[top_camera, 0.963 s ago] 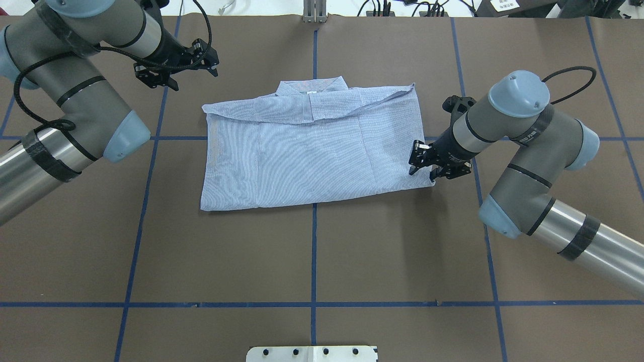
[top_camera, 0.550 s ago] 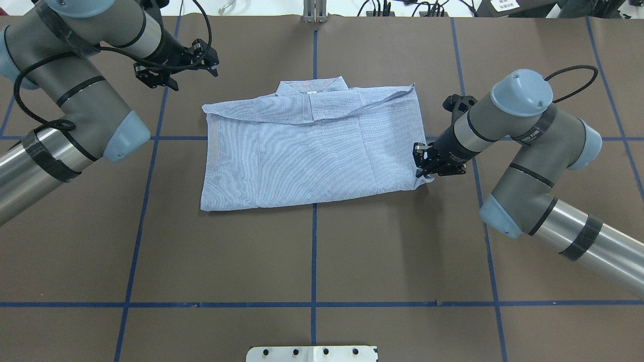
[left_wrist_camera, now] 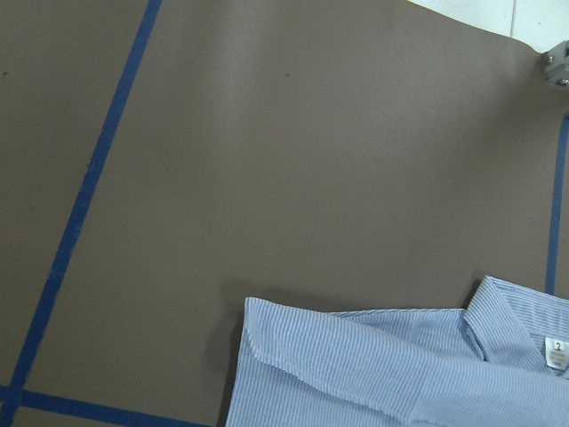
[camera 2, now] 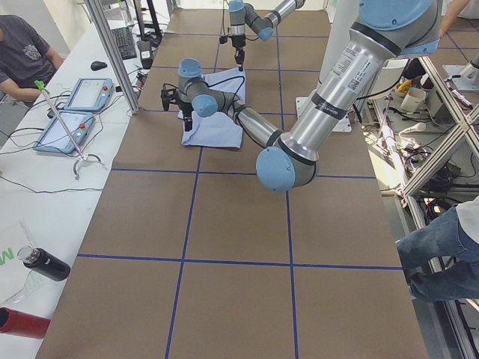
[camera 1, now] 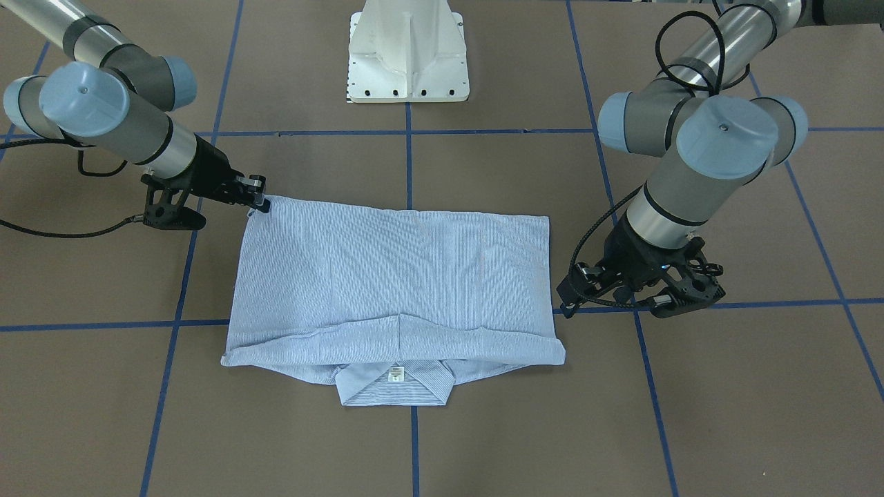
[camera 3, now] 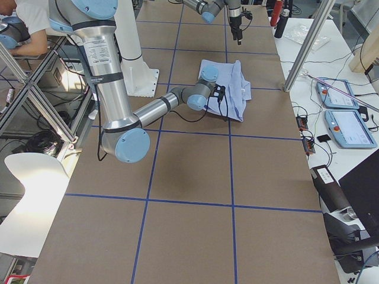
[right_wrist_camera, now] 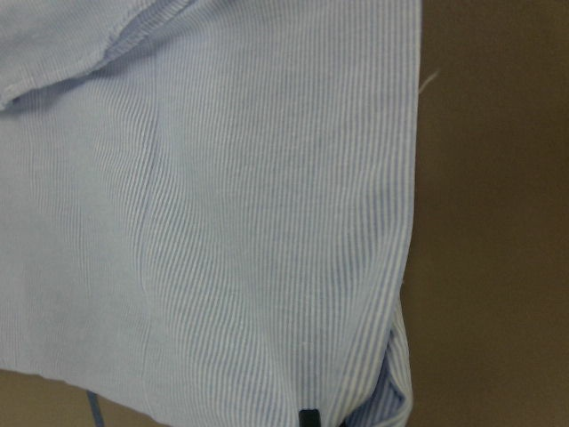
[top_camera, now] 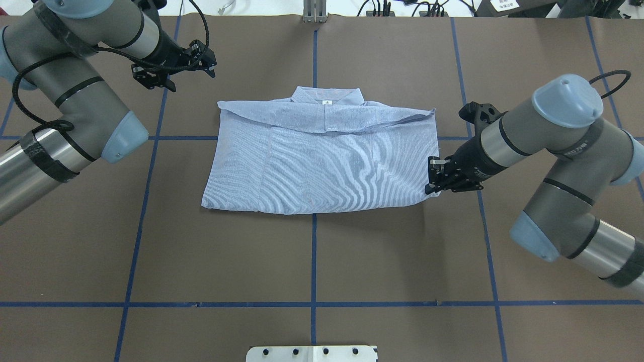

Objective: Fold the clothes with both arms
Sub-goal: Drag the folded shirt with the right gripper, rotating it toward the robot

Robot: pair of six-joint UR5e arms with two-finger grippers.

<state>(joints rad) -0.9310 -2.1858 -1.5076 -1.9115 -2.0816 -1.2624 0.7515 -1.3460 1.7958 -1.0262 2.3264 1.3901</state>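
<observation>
The clothes are one light blue-and-white striped shirt, folded into a rectangle on the brown table, with its collar on the far side. My right gripper is shut on the shirt's near right corner, a little above the table. From the front, the right gripper pinches that corner of the shirt. The right wrist view is filled with striped shirt cloth. My left gripper hangs open above the table, beyond the far left corner and apart from the cloth. The left wrist view looks down on that corner of the shirt.
Blue tape lines divide the brown table into squares. The white pedestal base stands at the robot's edge. In the exterior left view, tablets and bottles lie on a side bench with a seated person.
The right gripper shut on the shirt's near right corner, then lifted it, pulling the shirt's far side to the right. The left gripper has barely moved.
</observation>
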